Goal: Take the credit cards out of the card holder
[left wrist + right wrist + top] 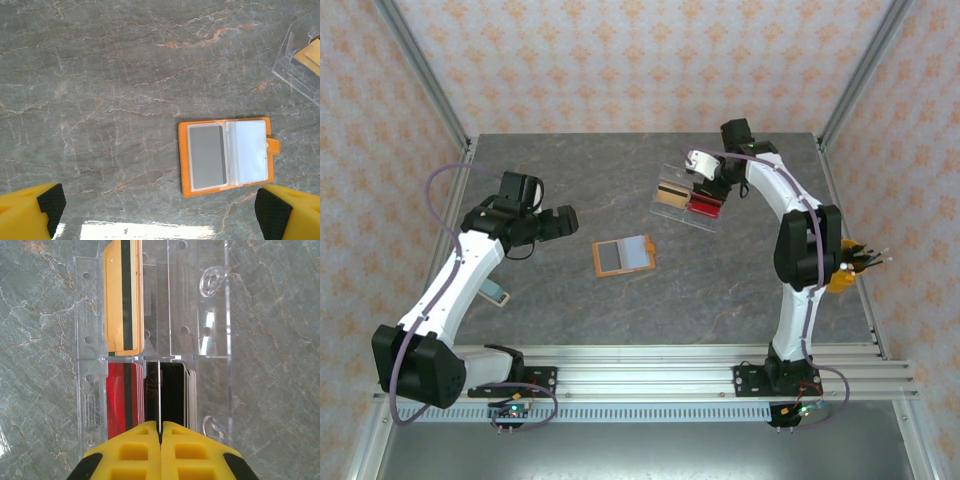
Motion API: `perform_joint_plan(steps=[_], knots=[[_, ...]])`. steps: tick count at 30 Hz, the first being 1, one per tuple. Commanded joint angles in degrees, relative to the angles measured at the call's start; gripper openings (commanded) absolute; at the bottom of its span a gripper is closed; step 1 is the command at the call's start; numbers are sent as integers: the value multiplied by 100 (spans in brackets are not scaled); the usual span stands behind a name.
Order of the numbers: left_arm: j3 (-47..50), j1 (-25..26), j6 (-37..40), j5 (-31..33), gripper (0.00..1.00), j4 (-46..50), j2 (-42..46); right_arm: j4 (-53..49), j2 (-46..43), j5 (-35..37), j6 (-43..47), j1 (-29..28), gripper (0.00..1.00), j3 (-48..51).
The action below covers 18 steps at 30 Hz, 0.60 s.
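Nearest the bases, a small pale flat thing (493, 292) lies on the grey marbled table (100, 100) beside the left arm, too small to identify; further in, the card holder (183, 165) lies open and flat near the table's middle, apart from both arms; its left pocket holds a grey credit card (206, 156), while its right sleeve looks pale and glossy, and whether a card sits in it cannot be told; the left gripper (563, 220) hangs above the table just left of the holder, jaws spread wide, its black pads (51, 202) far apart and touching nothing; farther back and to the right stands a clear plastic case (90, 315), well apart from the holder; its far compartment holds a tan card (114, 295) with a dark stripe, its near one red cards (117, 395) and black cards (172, 390) on edge; the right gripper (160, 427) is above that near compartment, its yellow fingers (135, 450) pressed together on a thin card (159, 390) seen edge-on.
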<state>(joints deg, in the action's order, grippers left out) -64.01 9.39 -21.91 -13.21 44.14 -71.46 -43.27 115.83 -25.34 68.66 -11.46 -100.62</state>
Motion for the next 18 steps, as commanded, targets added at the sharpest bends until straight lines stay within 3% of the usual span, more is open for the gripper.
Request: perform_joint_plan(steps=[1, 5, 10, 18], knots=[[64, -60, 136, -35, 100, -57, -47, 112, 135, -126, -123, 37, 5, -118], [70, -60, 139, -60, 100, -63, -33, 199, 142, -5, -125, 31, 8, -52], [79, -60, 144, -76, 100, -72, -43, 252, 76, 39, -226, 31, 24, -70], [90, -60, 128, -103, 100, -90, -48, 231, -362, -152, -394, 37, 26, 44]])
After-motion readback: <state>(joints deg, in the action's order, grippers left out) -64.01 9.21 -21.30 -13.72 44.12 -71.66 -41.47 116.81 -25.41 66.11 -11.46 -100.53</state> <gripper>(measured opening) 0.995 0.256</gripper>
